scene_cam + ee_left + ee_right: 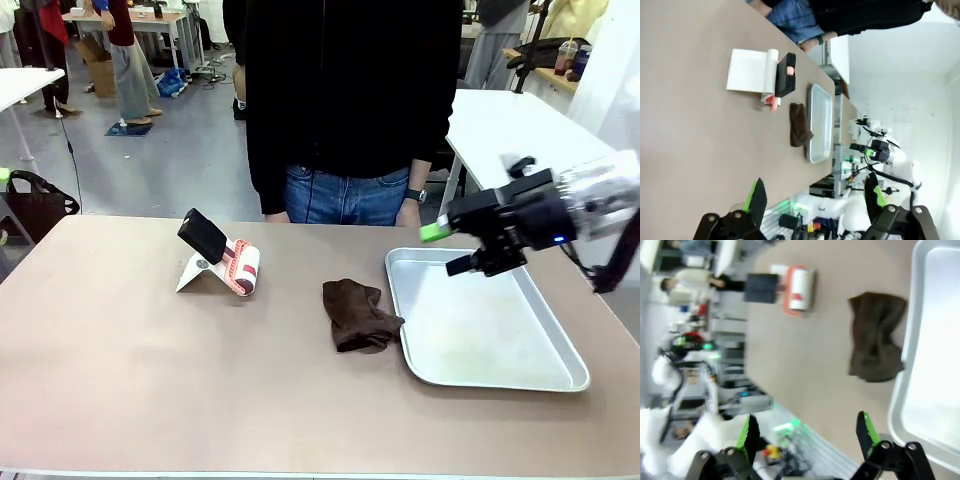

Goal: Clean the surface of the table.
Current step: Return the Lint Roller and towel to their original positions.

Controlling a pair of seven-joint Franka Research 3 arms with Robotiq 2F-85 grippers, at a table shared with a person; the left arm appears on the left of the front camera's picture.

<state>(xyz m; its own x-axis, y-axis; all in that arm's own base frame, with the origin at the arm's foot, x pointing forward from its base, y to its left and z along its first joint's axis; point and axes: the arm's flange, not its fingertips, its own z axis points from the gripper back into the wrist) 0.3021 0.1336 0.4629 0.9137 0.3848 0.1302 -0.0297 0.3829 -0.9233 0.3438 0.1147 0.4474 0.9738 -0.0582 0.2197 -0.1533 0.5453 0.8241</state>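
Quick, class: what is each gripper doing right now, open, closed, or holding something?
Left gripper: open, holding nothing.
Right gripper: open, holding nothing, above the tray.

Open table (pixel 120 380) left of cloth (pixel 358 315)

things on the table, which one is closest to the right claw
The silver metal tray: the open right claw hovers over its far edge. The brown cloth lies beside the tray, and the lint roller farther left.
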